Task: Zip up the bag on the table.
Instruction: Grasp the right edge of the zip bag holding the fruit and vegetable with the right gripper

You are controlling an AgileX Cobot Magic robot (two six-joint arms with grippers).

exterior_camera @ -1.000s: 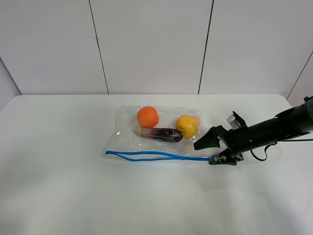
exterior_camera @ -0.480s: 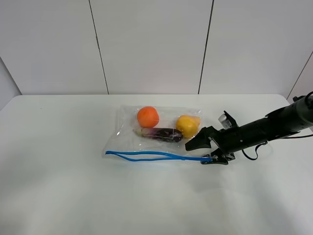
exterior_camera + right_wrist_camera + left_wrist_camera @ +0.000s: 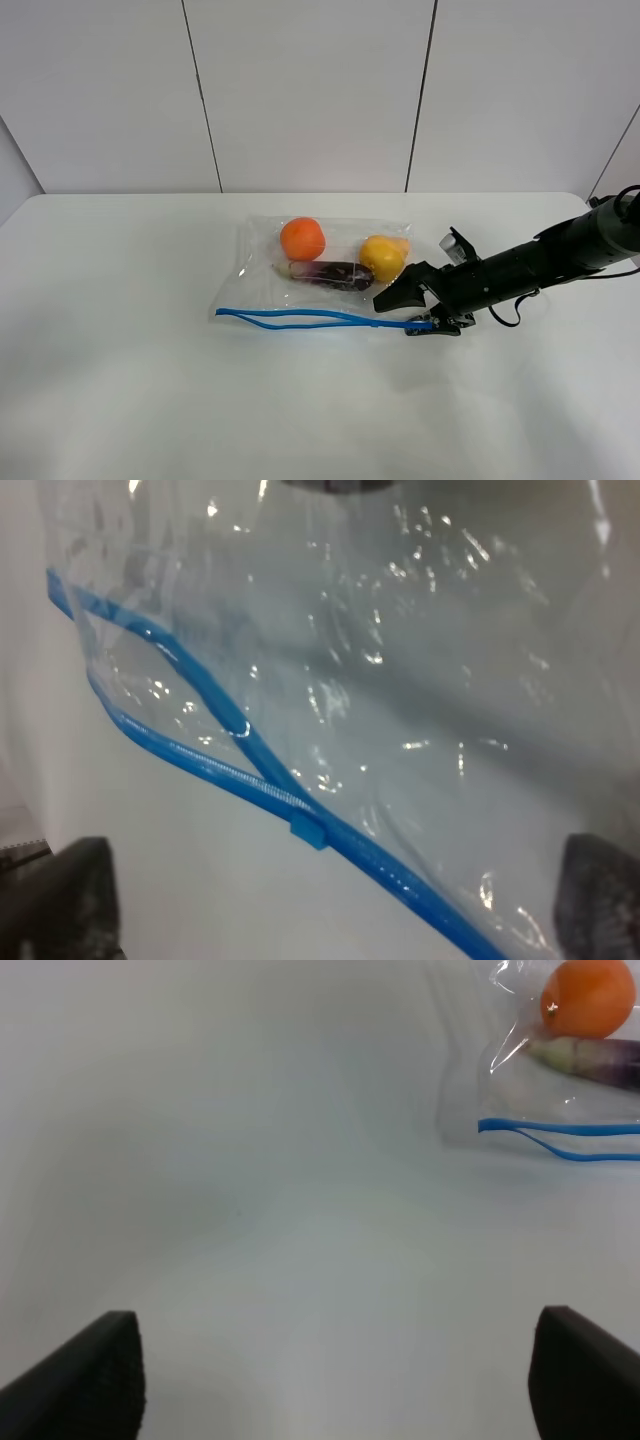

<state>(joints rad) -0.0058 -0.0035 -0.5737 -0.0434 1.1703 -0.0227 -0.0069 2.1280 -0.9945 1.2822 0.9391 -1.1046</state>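
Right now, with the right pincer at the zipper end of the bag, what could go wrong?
1. The left pincer is open and away from the bag, so nothing pins it; a pull along the zipper strip may just drag the bag.
2. The small blue tab is tiny amid loose film; the open right pincer could close on plastic instead.
3. The strip's two strands gape toward the far end and may not mesh.

clear bag (image 3: 325,272), blue zipper gaping, white table (image 3: 150,400)
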